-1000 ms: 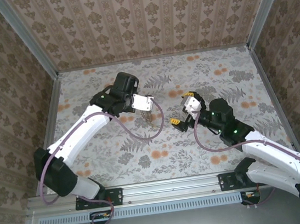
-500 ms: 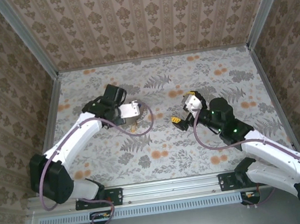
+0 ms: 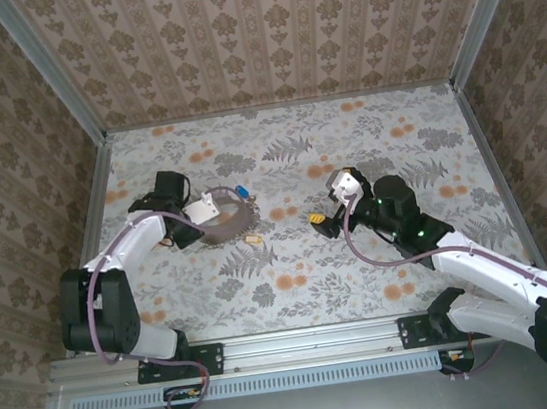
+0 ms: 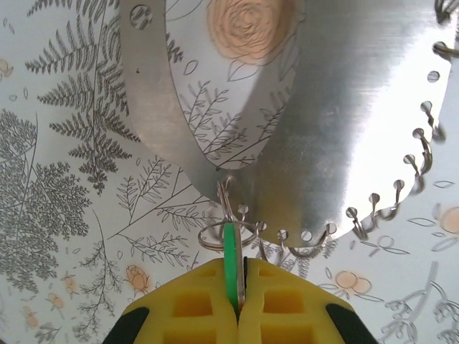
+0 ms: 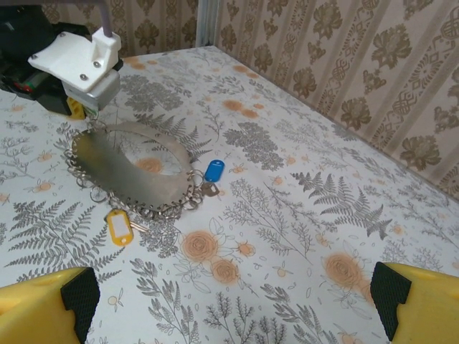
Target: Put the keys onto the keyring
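One keyring (image 5: 136,183) and three: green key (image 4: 230,258), blue key (image 5: 214,170), yellow key (image 5: 118,228).

Entry: we read the setting as a lab robot test cell. Wallpaper-print panels (image 3: 261,35) close off three sides, framed by bare aluminium posts (image 3: 49,71). The floral-print table (image 3: 267,311) ends at a slotted metal rail (image 3: 312,346), where we see the arm bases (image 3: 161,342) bolted with purple cables (image 3: 87,320) running along them.

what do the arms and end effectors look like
The left arm and right arm have white links, black joints and a purple cable each. End effector fingers carry yellow gridded pads; the right arm shows a green light.
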